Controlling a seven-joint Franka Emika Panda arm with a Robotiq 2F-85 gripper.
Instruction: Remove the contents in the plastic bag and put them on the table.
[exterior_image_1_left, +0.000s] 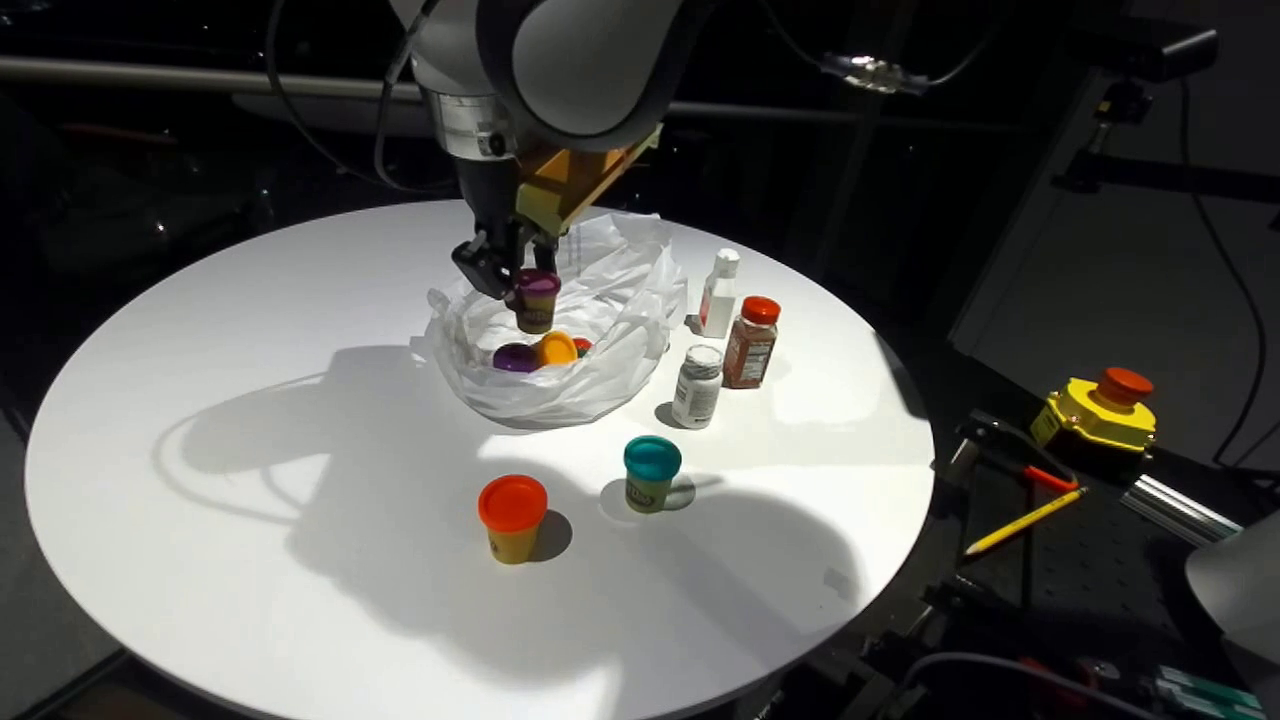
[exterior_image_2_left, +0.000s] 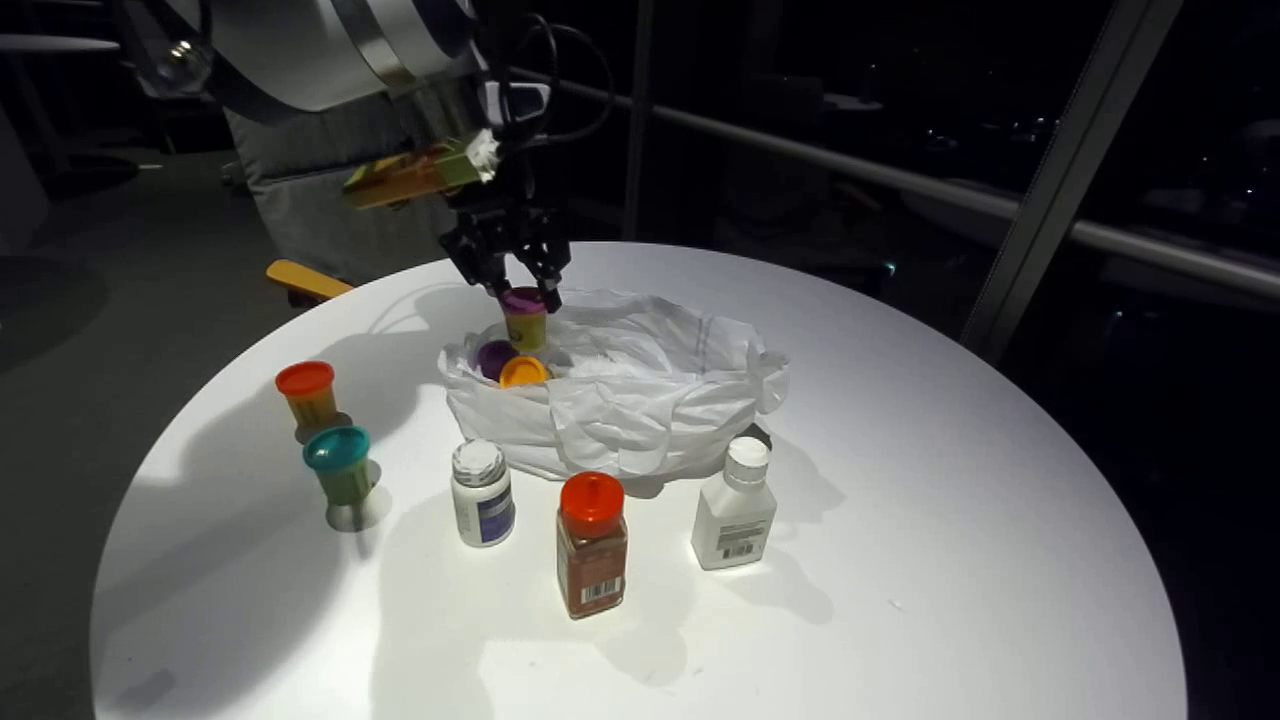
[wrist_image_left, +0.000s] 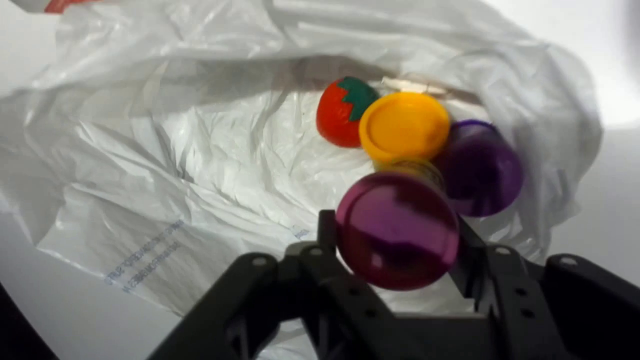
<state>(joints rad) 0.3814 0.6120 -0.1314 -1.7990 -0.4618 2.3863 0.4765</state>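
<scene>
My gripper (wrist_image_left: 396, 232) is shut on a magenta-lidded pot (exterior_image_1_left: 536, 312), its fingers on either side of the lid. In both exterior views this pot hangs upright within the mouth of the plastic bag (exterior_image_2_left: 610, 430). Inside the bag, the wrist view shows a yellow-lidded pot (wrist_image_left: 405, 127), a purple pot (wrist_image_left: 482, 170) and a red-and-green tomato-like piece (wrist_image_left: 340, 115). Out on the white table (exterior_image_1_left: 250, 570) stand an orange-red-lidded pot (exterior_image_1_left: 513, 505), a teal-lidded pot (exterior_image_1_left: 652, 460), a brown red-capped bottle (exterior_image_2_left: 592, 555) and two whitish bottles, one round (exterior_image_2_left: 483, 505), one square (exterior_image_2_left: 735, 520).
The bottles stand in a row close along one side of the bag. Crinkled bag walls rise around the pots inside it. Beyond the table edge sits a yellow box with a red button (exterior_image_1_left: 1100, 415), near a pencil (exterior_image_1_left: 1025, 522).
</scene>
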